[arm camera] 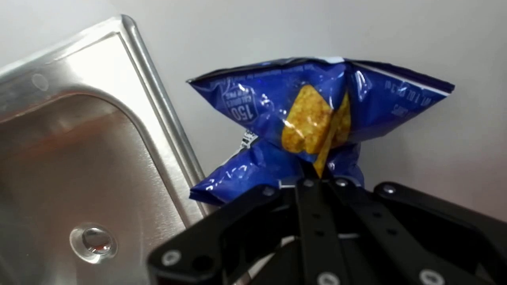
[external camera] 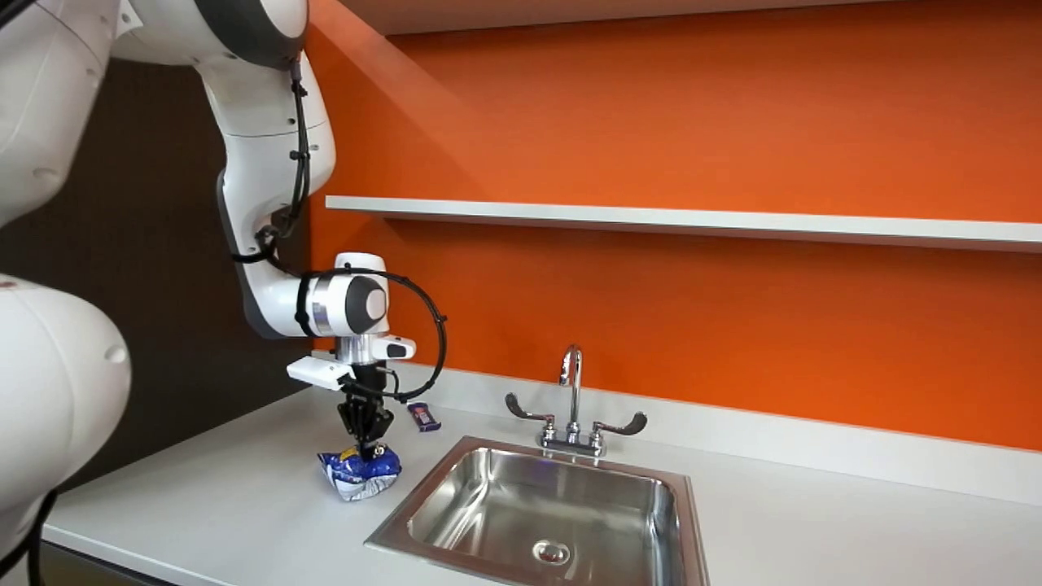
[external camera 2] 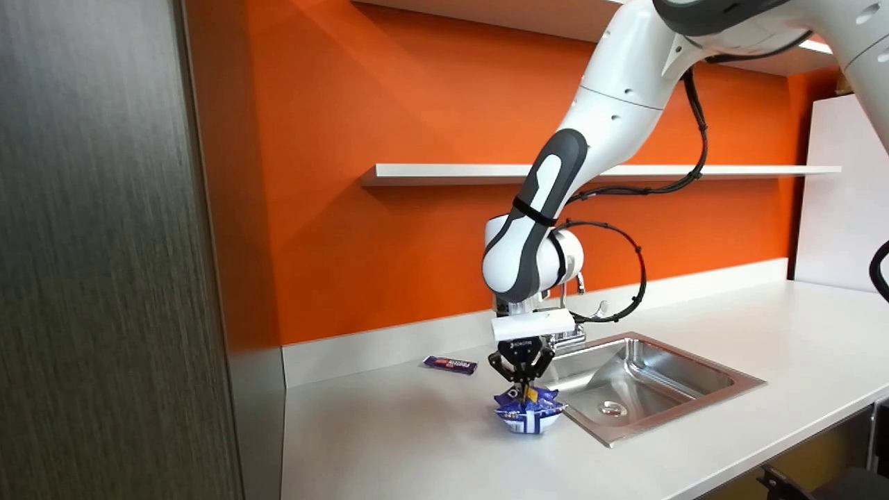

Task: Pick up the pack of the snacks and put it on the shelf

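Observation:
The pack of the snacks is a crinkly blue packet with white patches and yellow chips printed on it. It shows in both exterior views (external camera: pixel 356 482) (external camera 2: pixel 531 420) and in the wrist view (arm camera: pixel 253 107). My gripper (external camera: pixel 372 450) points straight down and is shut on the packet's middle, gathering the foil between its fingers. The fingertips also show in an exterior view (external camera 2: pixel 524 394) and in the wrist view (arm camera: pixel 319 172), partly hidden by the foil. I cannot tell whether the packet touches the countertop. The shelf is a long white board on the orange wall (external camera: pixel 684 217) (external camera 2: pixel 444 171), well above the gripper.
A steel sink (external camera: pixel 690 513) is set in the white countertop (external camera: pixel 228 480) beside the packet. A faucet with two lever handles (external camera: pixel 574 415) stands behind it. A small dark wrapped bar (external camera: pixel 424 417) lies near the wall. A dark panel (external camera 2: pixel 118 278) closes off one end.

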Controlling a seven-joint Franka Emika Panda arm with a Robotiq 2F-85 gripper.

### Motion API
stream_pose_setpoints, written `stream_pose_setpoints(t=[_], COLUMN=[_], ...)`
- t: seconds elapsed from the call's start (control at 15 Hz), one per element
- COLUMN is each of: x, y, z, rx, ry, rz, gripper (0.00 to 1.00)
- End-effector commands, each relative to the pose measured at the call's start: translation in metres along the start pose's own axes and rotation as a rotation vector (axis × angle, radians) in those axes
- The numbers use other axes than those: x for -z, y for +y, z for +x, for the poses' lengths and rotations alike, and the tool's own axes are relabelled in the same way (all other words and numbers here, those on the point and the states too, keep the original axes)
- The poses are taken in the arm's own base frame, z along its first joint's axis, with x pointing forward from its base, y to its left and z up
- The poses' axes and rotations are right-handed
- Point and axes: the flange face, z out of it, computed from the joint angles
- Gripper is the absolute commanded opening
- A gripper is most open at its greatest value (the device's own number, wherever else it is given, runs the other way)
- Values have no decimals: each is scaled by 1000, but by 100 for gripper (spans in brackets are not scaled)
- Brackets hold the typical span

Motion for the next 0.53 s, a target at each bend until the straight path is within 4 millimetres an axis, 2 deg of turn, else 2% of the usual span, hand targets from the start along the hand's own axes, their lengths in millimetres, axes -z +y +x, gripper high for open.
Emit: stream_pose_setpoints(t=[0.0, 0.27, 0.47], x=[29, 63, 88], y=[1, 5, 14], z=[-2, -12, -29], rx=[35, 77, 95], ry=[27, 43, 37], rz=[-11, -7, -10], gripper=[0, 0, 0])
